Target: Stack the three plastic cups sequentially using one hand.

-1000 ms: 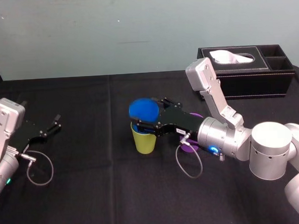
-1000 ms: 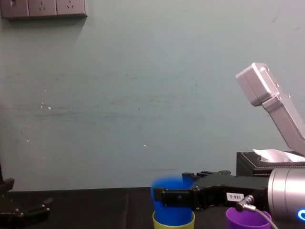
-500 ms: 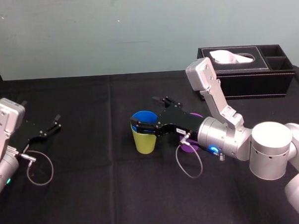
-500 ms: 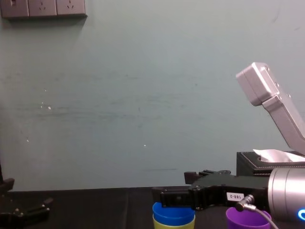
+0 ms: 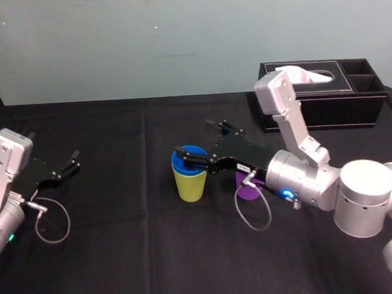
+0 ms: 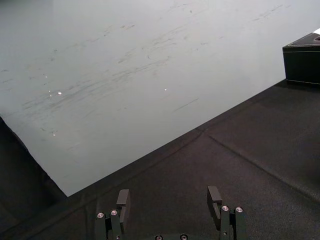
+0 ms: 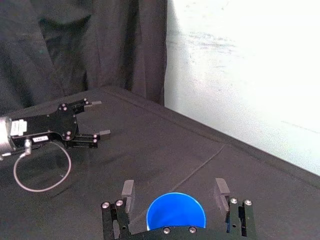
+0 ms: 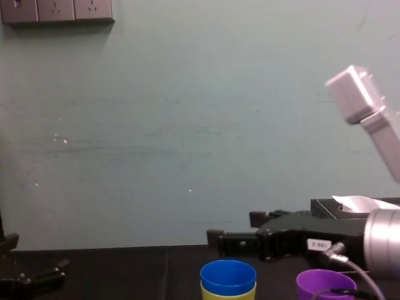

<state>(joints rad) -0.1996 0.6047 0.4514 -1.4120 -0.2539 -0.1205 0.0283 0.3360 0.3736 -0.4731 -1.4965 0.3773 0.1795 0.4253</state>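
The blue cup (image 5: 189, 158) sits nested inside the yellow-green cup (image 5: 189, 186) at the table's middle; the stack also shows in the chest view as blue cup (image 8: 228, 275) over yellow-green cup (image 8: 229, 292). My right gripper (image 5: 205, 142) hovers open just right of and above the stack, its fingers apart from the blue cup (image 7: 175, 212). The purple cup (image 5: 249, 190) stands upright to the right, mostly hidden under the right wrist, clearer in the chest view as purple cup (image 8: 325, 284). My left gripper (image 5: 71, 162) rests open at the far left.
A black tissue box (image 5: 324, 92) stands at the back right, behind the right arm. Grey cable loops hang from both wrists onto the black cloth (image 5: 135, 254). A pale wall (image 8: 187, 125) closes the table's far side.
The blue cup, held tilted over the yellow-green cup a second ago, dropped into it. My right gripper opened, then rose a little.
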